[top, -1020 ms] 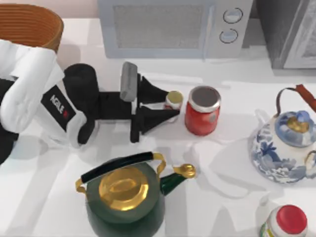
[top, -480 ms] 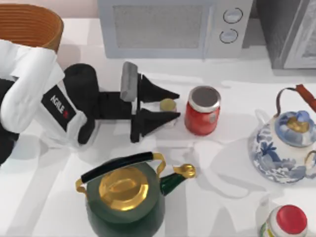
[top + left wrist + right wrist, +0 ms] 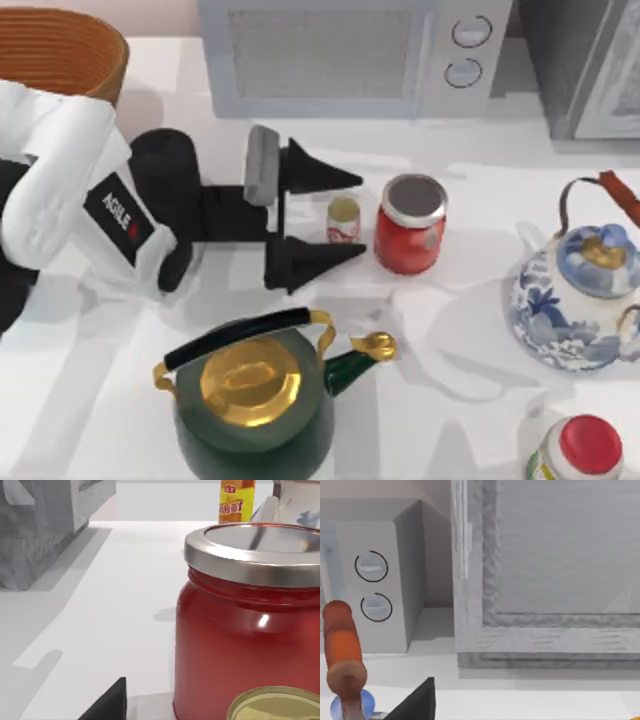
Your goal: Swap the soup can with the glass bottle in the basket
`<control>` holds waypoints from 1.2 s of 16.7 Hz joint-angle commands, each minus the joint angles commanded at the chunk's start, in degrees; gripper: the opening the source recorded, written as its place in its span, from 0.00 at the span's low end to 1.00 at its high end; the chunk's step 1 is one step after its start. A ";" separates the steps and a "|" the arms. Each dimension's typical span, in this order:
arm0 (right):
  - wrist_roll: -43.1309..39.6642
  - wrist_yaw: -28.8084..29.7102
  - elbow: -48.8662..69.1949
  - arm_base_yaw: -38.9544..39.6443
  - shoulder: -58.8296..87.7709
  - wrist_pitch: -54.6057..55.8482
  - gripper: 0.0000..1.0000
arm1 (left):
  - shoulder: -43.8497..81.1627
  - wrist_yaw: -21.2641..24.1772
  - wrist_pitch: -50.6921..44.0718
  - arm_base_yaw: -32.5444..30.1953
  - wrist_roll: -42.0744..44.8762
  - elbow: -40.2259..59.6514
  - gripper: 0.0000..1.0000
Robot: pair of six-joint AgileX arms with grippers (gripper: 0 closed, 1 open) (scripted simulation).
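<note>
Fingers (image 3: 325,180) of my left pincer (image 3: 345,219) are standing wide around the can (image 3: 343,220), just beside the red jar (image 3: 410,224).

The left arm reaches in from the top view's left edge, its white upper section angled toward the middle of the table and its black forearm lying level, pointing to the right. The left gripper (image 3: 348,216) is at table height with its two black fingers (image 3: 318,177) spread wide apart, one on the far side and one on the near side, holding nothing, both tips pointing right
</note>
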 joint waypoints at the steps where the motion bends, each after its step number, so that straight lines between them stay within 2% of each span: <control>1: 0.00 0.00 0.00 0.00 0.00 0.00 1.00 | 0.00 0.00 0.00 0.00 0.00 0.00 1.00; 6: 0.00 0.00 0.00 0.00 0.00 0.00 1.00 | -0.58 -0.43 -0.10 0.59 0.10 -0.54 1.00; 9: 0.00 0.00 0.00 0.00 0.00 0.00 1.00 | -5.88 -4.41 -1.17 3.31 0.81 -5.16 1.00; 14: 0.00 0.00 0.00 0.00 0.00 0.00 1.00 | -26.57 -17.15 -7.66 9.96 1.96 -19.81 1.00; 20: 0.00 0.00 0.00 0.00 0.00 0.00 1.00 | -68.86 -36.99 -25.57 16.98 1.22 -42.75 1.00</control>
